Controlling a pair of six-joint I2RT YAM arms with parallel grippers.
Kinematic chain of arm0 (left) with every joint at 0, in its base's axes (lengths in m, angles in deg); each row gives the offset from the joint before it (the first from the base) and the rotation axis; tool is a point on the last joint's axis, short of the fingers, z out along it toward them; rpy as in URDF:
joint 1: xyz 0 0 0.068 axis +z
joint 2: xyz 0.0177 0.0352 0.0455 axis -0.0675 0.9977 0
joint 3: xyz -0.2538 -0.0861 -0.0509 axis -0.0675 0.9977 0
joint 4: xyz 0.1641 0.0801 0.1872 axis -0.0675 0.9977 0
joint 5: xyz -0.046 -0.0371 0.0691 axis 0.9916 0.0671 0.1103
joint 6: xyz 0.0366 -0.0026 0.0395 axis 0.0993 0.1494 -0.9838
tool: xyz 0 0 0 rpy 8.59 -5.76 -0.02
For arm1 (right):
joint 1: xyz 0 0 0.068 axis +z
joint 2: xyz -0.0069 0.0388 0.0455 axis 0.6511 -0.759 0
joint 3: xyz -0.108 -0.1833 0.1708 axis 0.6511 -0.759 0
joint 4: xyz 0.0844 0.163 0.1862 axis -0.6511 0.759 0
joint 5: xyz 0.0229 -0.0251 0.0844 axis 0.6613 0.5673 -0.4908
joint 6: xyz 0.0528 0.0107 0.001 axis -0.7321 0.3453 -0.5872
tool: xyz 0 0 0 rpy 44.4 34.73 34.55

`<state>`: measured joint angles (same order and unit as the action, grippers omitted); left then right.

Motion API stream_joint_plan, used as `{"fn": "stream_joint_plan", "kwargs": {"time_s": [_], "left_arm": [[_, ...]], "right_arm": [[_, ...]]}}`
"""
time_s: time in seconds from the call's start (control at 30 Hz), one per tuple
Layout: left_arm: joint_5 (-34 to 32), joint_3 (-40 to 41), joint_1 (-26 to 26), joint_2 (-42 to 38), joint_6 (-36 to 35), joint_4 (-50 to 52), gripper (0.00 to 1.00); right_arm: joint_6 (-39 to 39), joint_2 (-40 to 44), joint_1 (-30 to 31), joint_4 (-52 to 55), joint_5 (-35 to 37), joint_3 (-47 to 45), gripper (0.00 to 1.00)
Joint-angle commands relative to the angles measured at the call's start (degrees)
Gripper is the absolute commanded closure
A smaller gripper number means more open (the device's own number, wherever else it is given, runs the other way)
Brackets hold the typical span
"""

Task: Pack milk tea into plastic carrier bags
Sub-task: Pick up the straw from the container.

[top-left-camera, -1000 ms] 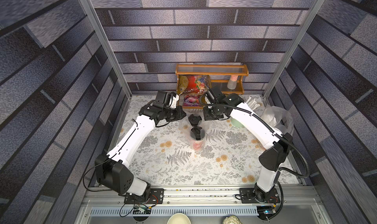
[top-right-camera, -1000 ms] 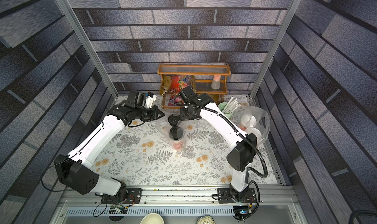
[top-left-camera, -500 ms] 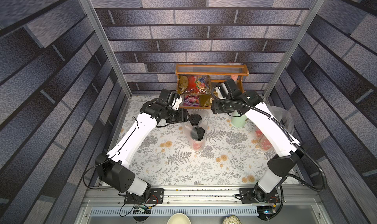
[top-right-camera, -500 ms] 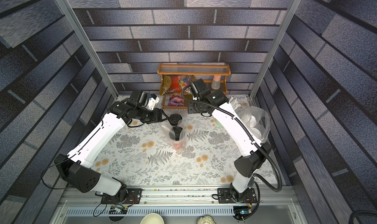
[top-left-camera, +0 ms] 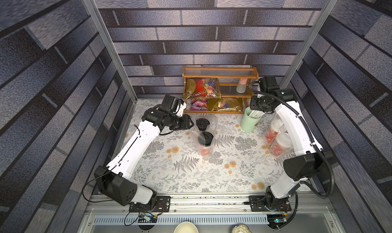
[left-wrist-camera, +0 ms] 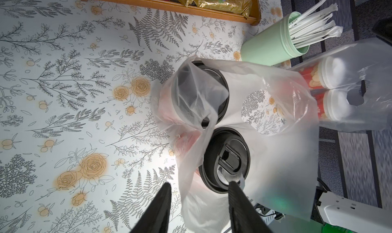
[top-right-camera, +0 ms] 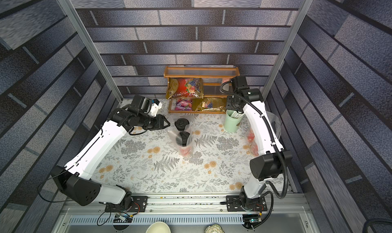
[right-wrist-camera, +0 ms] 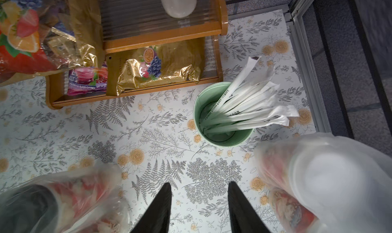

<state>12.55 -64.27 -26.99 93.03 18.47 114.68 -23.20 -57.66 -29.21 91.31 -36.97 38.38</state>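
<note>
At mid-surface in both top views, two black-lidded cups (top-left-camera: 205, 137) of milk tea stand upright inside a clear carrier bag (top-left-camera: 214, 125), with the left fingers (top-left-camera: 190, 123) just beside it. The white-lidded pair (top-left-camera: 275, 123) sits bagged near the far right edge, partly under the right arm (top-left-camera: 290, 123). A careless sweep of that arm could topple these tall, narrow cups or the green straw cup (top-left-camera: 249, 121). From the left wrist, the left fingers (left-wrist-camera: 199, 184) stand partly apart with nothing clamped. A thin, crinkly handle loop (left-wrist-camera: 202, 136) lies draped between them over a glossy round black lid (left-wrist-camera: 224, 159). I judge that pinching the lid rim along with the film, or tugging one loop alone, would tip a cup, and the slick plastic may slide free. From the right wrist, the right fingers (right-wrist-camera: 199, 184) are likewise parted and empty above the bare floral surface (right-wrist-camera: 148, 136), between both bags. Paper-wrapped straws (right-wrist-camera: 250, 106) fan from the smooth cup.
</note>
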Motion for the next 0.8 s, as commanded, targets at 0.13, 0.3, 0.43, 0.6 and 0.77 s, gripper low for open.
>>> {"fn": "stream_joint_plan", "kwargs": {"time_s": [0.13,0.3,0.43,0.6,0.77], "left_arm": [[1.4,0.4,0.9,0.4,-0.5,-2.2,0.52],[1.7,0.4,1.1,0.5,-0.3,-2.4,0.52],[1.8,0.8,1.2,0.4,-0.2,-2.4,0.51],[1.8,1.2,1.3,0.4,0.0,-2.5,0.51],[1.5,1.2,1.4,0.2,0.1,-2.2,0.50]], "right_arm": [[-1.8,-9.8,-5.8,-5.2,-3.4,3.6,0.61],[-3.2,-15.5,-7.5,-6.2,-3.3,7.7,0.64],[-3.1,-20.0,-8.2,-6.5,-4.1,10.4,0.66],[-3.2,-22.7,-8.5,-7.1,-3.4,11.4,0.69],[-2.9,-23.8,-8.5,-7.7,-3.0,11.5,0.68]]}}
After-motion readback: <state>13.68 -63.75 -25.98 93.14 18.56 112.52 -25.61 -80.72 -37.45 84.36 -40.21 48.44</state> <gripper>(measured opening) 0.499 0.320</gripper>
